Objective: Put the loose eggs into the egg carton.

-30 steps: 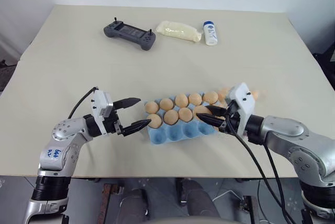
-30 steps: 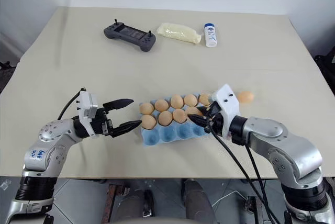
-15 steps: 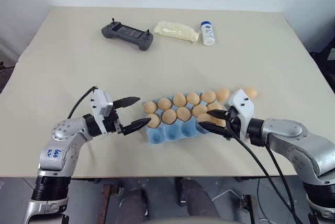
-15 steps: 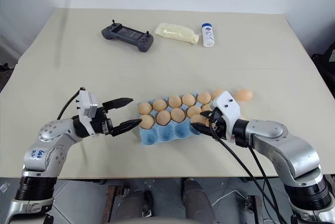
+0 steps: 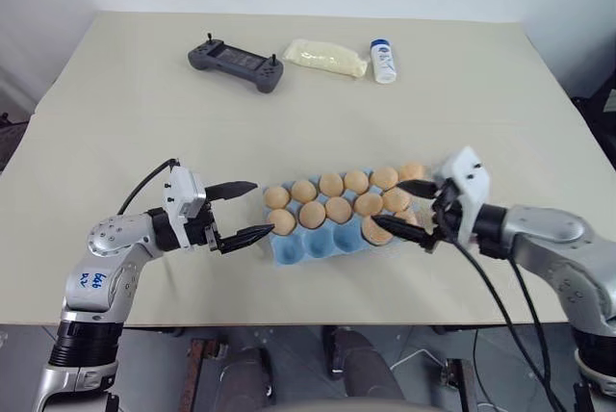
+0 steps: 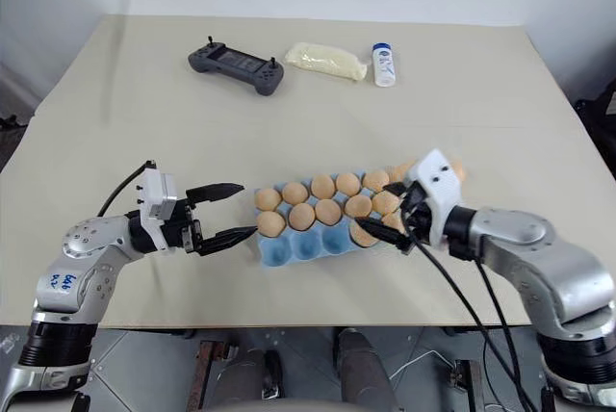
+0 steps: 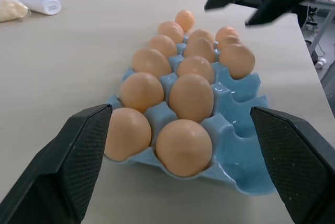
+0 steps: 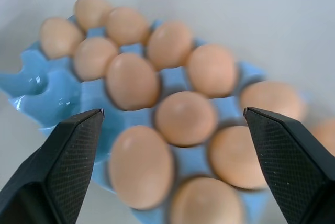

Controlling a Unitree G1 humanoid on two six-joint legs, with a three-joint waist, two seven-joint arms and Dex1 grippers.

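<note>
Now the right gripper hangs w/ fingers spread, empty, over the right end of the blue egg carton at the table's near-centre. Left gripper also spread, empty, beside the carton's left end. Eggs fill the far two rows.

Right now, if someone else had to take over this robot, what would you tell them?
Left gripper: open, holding nothing, at the left end of the egg carton.
Right gripper: open, holding nothing, over the carton's right end.
Done: the two far rows hold eggs, and there is at least one in the near row.
Left: a loose egg lies on the table past the carton's right end, perhaps with another behind the right wrist. Several near cups are still empty.
</note>
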